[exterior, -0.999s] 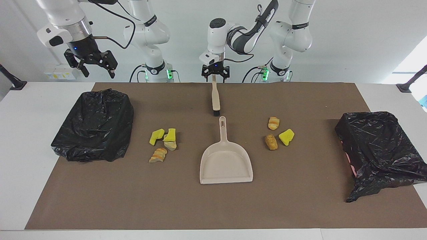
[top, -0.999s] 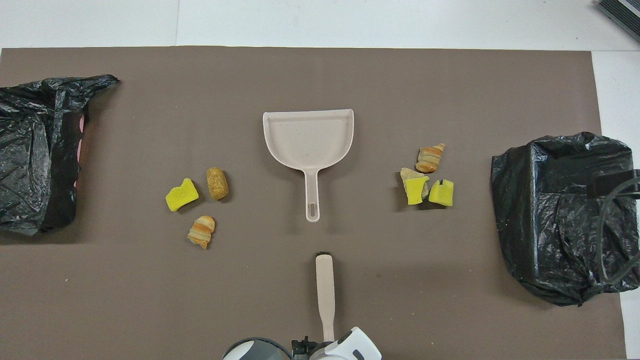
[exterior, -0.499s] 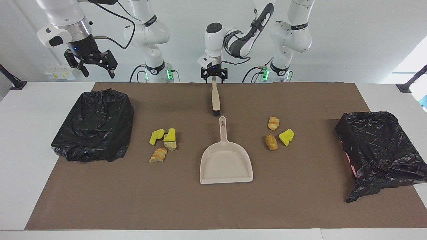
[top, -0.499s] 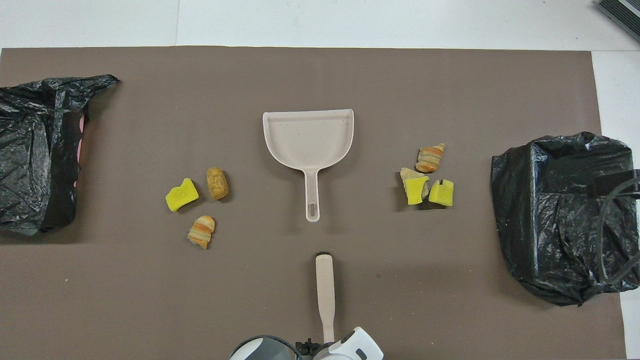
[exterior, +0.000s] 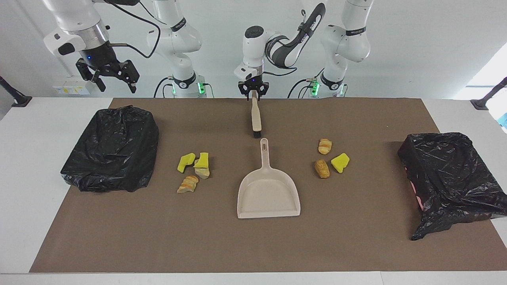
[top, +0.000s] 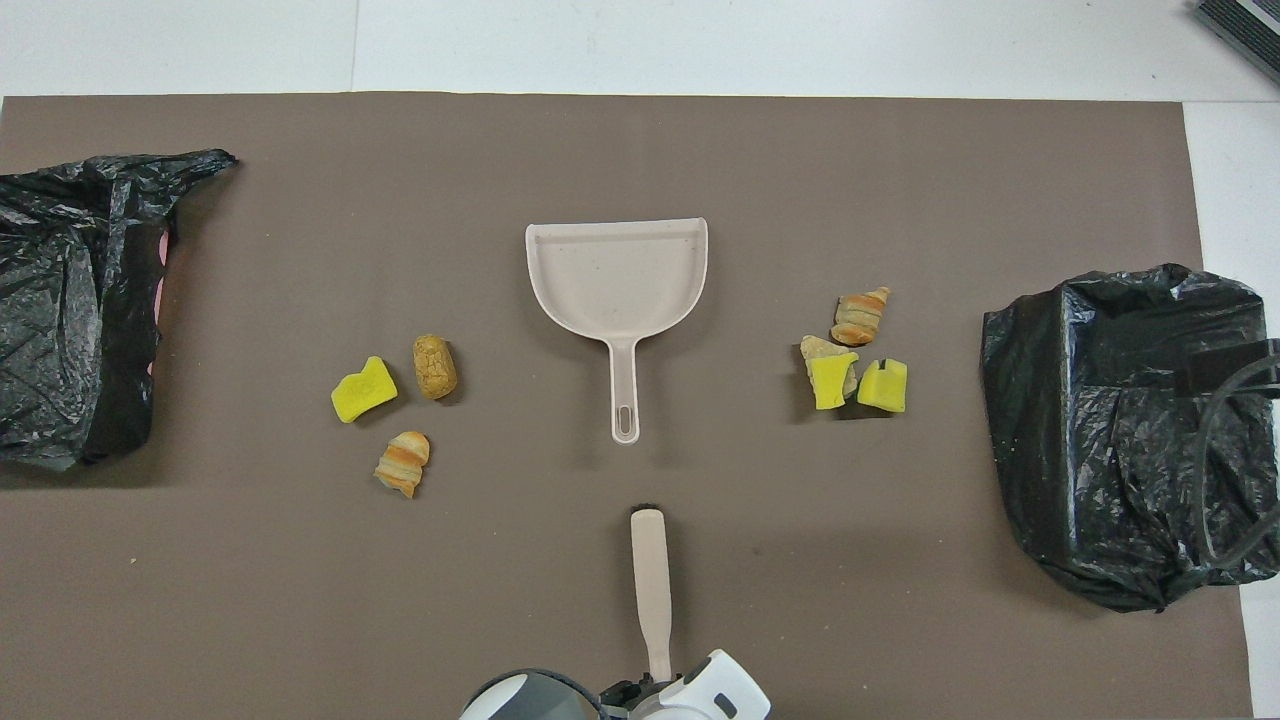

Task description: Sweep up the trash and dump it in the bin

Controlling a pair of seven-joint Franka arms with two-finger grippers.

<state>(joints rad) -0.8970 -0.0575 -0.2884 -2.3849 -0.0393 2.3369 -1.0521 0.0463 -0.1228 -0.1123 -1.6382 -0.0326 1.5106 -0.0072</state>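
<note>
I count seven trash scraps point(exterior: 193, 170) on the surface: four beside one bag-lined bin point(exterior: 111, 148), three toward the other bin point(exterior: 449, 178). The dustpan point(exterior: 268, 194) lies empty. Left hand point(exterior: 253, 92) is closing on the brush point(exterior: 256, 116); right hand point(exterior: 113, 79) hangs spread.

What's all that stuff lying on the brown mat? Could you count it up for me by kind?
Yellow sponge scraps: 3
Tan bread-like scraps: 4
Dustpan: 1
Brush: 1
Black-bagged bins: 2
Total: 11
</note>
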